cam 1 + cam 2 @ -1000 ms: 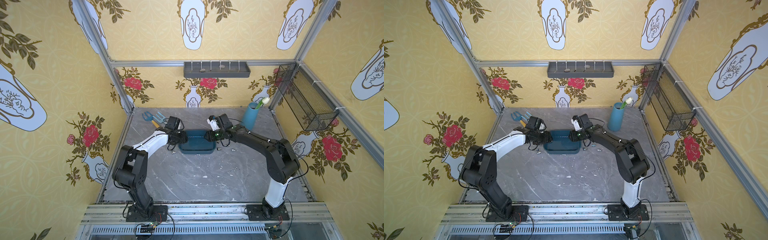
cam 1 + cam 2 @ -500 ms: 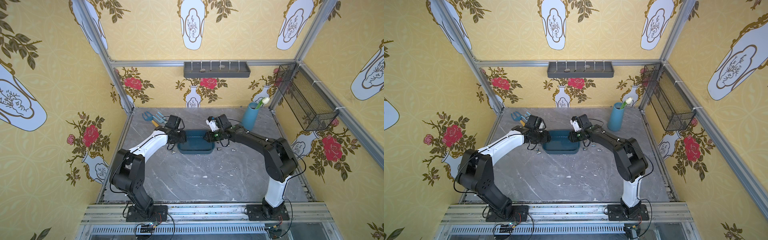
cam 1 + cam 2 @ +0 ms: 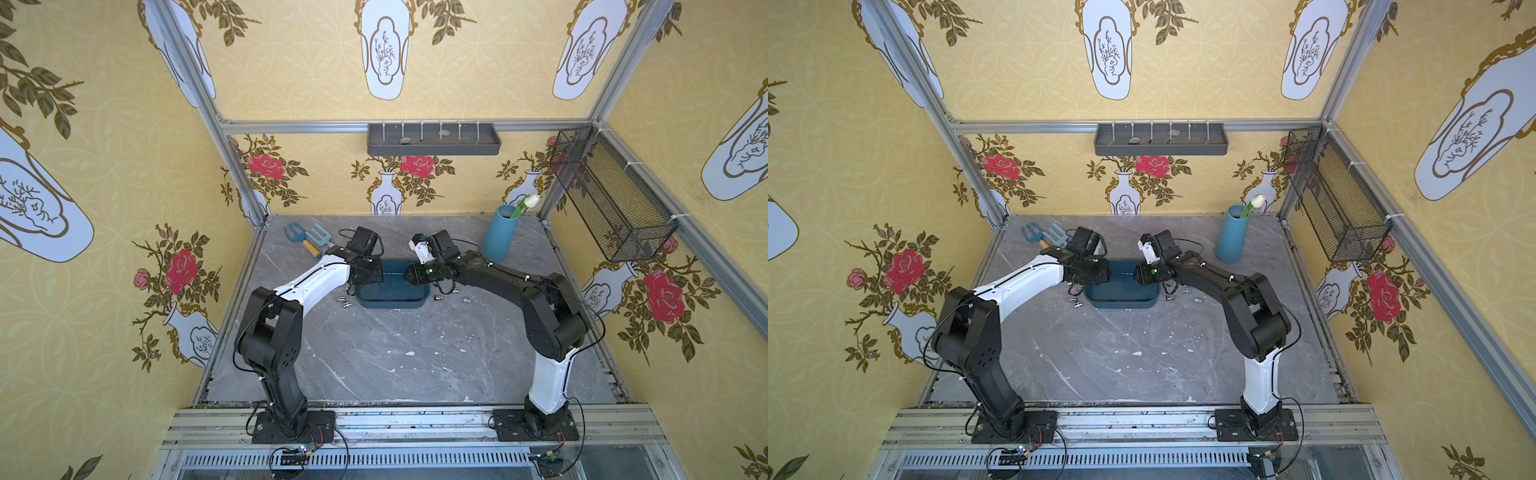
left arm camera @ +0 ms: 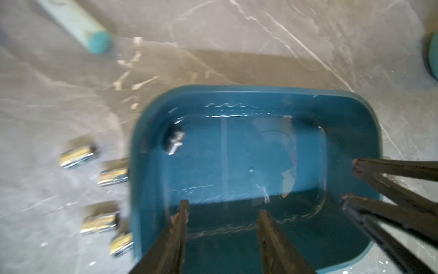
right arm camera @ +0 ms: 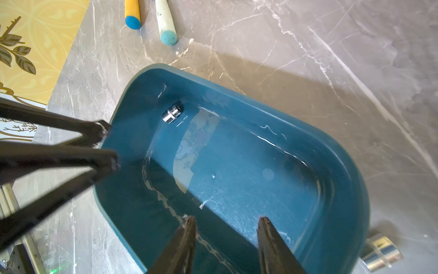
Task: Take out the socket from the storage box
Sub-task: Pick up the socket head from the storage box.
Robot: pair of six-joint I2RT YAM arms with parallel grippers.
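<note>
The storage box, a shallow teal tub, sits mid-table between my two arms in both top views. One shiny socket lies inside it, in the corner nearest the garden tools, and it also shows in the right wrist view. My left gripper hovers over the box's left end, open, with nothing between its fingers. My right gripper hangs over the right end, also open and empty. The socket is well ahead of both pairs of fingertips and touches neither. In the top views the wrists hide the socket.
Several loose sockets lie on the table by the box's left side, and more by its right. Garden tools lie back left. A blue vase with a tulip stands back right. A grey tray and mesh basket hang on the walls.
My left wrist has shifted a little right, over the box's left end, and its jaws have narrowed slightly. The right arm has barely moved.
</note>
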